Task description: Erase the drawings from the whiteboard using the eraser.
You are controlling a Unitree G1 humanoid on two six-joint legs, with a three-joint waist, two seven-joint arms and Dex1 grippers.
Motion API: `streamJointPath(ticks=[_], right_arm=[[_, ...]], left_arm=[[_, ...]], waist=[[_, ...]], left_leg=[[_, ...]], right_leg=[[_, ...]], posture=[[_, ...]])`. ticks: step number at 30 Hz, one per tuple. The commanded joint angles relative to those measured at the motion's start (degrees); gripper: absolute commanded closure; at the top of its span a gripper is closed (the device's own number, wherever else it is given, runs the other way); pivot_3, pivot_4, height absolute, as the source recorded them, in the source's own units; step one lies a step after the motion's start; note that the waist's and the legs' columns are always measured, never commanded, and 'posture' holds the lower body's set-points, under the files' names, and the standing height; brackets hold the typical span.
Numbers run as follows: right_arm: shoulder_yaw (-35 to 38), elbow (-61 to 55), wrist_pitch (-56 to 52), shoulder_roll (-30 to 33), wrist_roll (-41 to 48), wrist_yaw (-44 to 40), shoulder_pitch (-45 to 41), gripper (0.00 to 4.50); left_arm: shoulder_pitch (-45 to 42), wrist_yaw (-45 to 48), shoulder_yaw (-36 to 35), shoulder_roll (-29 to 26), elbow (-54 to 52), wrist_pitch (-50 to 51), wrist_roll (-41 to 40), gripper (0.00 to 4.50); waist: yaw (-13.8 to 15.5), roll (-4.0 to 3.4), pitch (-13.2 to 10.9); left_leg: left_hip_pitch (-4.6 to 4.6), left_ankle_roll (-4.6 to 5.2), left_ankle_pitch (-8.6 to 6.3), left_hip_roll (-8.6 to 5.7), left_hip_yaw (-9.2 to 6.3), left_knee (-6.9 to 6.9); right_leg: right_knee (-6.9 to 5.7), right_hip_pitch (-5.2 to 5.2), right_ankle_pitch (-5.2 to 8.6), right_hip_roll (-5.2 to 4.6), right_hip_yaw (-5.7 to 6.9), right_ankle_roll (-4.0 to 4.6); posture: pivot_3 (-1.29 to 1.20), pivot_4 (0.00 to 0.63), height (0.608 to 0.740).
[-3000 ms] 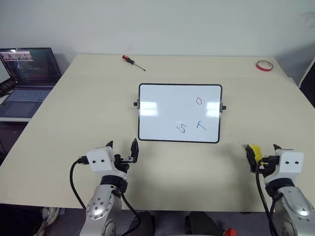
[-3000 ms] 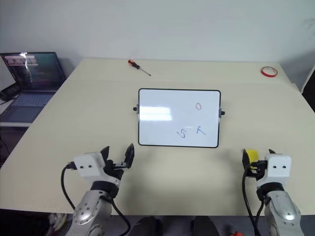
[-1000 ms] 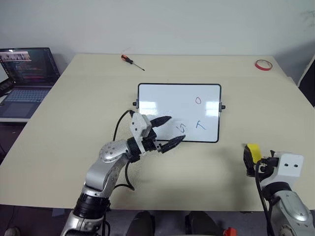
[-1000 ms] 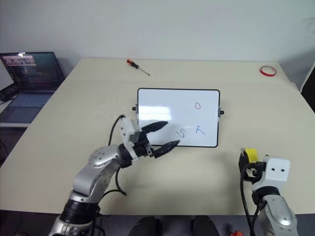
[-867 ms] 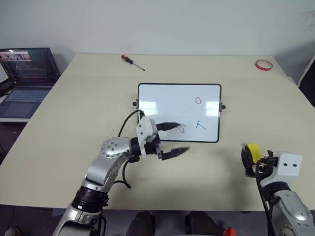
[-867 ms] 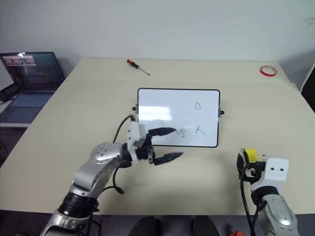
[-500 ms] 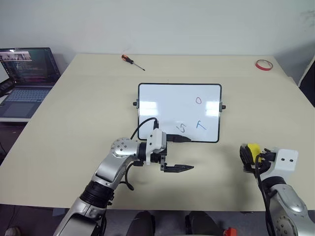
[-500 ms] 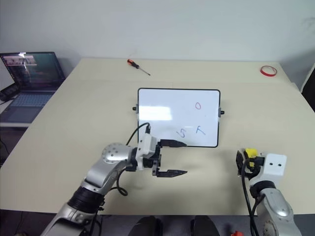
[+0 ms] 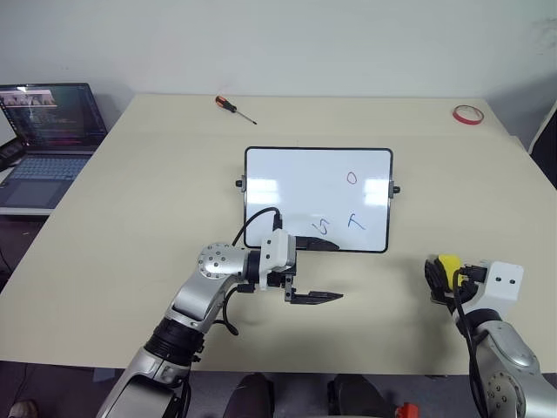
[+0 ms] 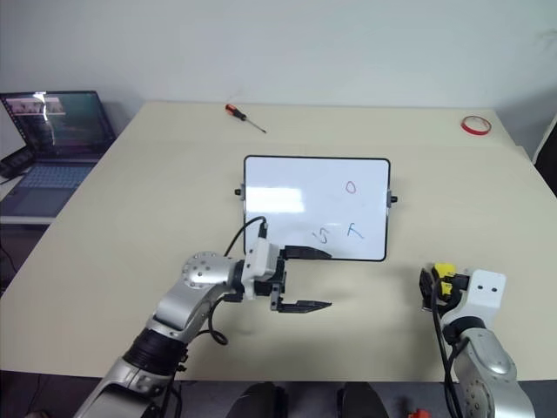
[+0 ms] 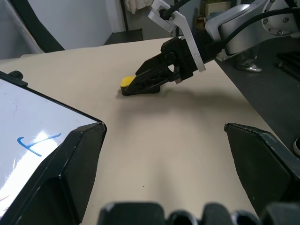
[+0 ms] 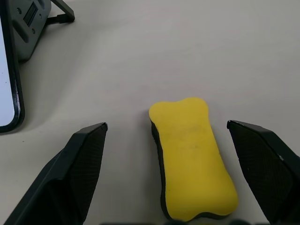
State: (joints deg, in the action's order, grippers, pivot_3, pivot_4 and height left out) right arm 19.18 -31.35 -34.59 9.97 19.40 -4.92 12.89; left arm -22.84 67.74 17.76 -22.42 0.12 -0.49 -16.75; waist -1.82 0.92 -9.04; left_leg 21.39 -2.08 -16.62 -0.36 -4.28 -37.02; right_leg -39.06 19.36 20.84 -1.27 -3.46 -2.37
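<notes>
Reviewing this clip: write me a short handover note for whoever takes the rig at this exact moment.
Left gripper: open, holding nothing, at the whiteboard's near edge, one finger on the frame, the other over bare table.
Right gripper: open, fingers either side of the yellow eraser, which lies flat on the table to the right of the board; not gripped.
Done: nothing erased. The red oval and both blue scribbles are intact.
Left: close on the eraser, carry it to the board, wipe all three marks.
</notes>
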Motion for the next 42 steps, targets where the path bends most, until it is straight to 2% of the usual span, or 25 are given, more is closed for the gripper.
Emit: streamJointPath(ticks=[1, 26, 30, 36, 37, 42], right_arm=[[1.2, -1.1, -0.2, -0.1, 1.3, 0.3, -0.3, 0.01], [1.3, 1.9, 0.8, 0.0, 0.6, 0.2, -0.9, 0.01], [1.3, 1.7, 1.2, -0.2, 0.0, 0.7, -0.7, 0.93], [1.7, 2.4, 1.8, 0.2, -0.1, 0.9, -1.1, 3.13], [1.9, 2.6, 1.9, 0.5, 0.0, 0.8, -1.3, 3.33], [2.3, 3.3, 2.3, 1.2, 0.0, 0.6, -2.0, 3.34]], left_arm=[[-0.2, -0.9, -1.0, 0.2, -1.8, -0.7, -0.2, 0.00], [-1.8, -2.2, -1.9, 0.4, -2.4, 1.5, -1.6, 0.00], [-1.8, -2.4, -1.8, 0.6, -2.5, 1.5, -1.5, 0.00], [-1.5, -2.5, -1.7, 0.7, -2.6, 1.4, -1.4, 0.00], [-1.5, -2.5, -1.7, 0.7, -2.6, 1.4, -1.4, 0.00], [-1.5, -2.3, -1.8, 0.6, -2.5, 1.3, -1.5, 0.00]], waist=[[0.0, 0.00, 0.0], [0.0, 0.00, 0.0], [0.0, 0.00, 0.0], [0.0, 0.00, 0.0], [0.0, 0.00, 0.0], [0.0, 0.00, 0.0]], left_leg=[[0.00, 0.00, 0.00, 0.00, 0.00, 0.00], [0.01, 0.00, 0.00, 0.00, -0.02, -0.01], [0.01, 0.00, 0.00, 0.00, -0.01, -0.01], [0.01, 0.00, 0.00, 0.00, -0.01, -0.02], [0.01, 0.00, 0.00, 0.00, -0.01, -0.02], [0.02, 0.00, 0.00, -0.01, -0.01, -0.03]], right_leg=[[0.00, 0.00, 0.00, 0.00, 0.00, 0.00], [0.00, 0.00, 0.00, 0.00, 0.02, 0.00], [0.00, 0.00, 0.00, 0.00, 0.02, 0.00], [0.00, 0.00, 0.00, 0.00, 0.02, 0.00], [0.00, 0.00, 0.00, 0.00, 0.02, 0.00], [-0.01, 0.00, 0.00, 0.00, 0.02, 0.00]], posture=[[0.00, 0.150, 0.740], [0.00, 0.150, 0.740], [0.00, 0.150, 0.740], [0.00, 0.150, 0.740], [0.00, 0.150, 0.740], [0.00, 0.150, 0.740]])
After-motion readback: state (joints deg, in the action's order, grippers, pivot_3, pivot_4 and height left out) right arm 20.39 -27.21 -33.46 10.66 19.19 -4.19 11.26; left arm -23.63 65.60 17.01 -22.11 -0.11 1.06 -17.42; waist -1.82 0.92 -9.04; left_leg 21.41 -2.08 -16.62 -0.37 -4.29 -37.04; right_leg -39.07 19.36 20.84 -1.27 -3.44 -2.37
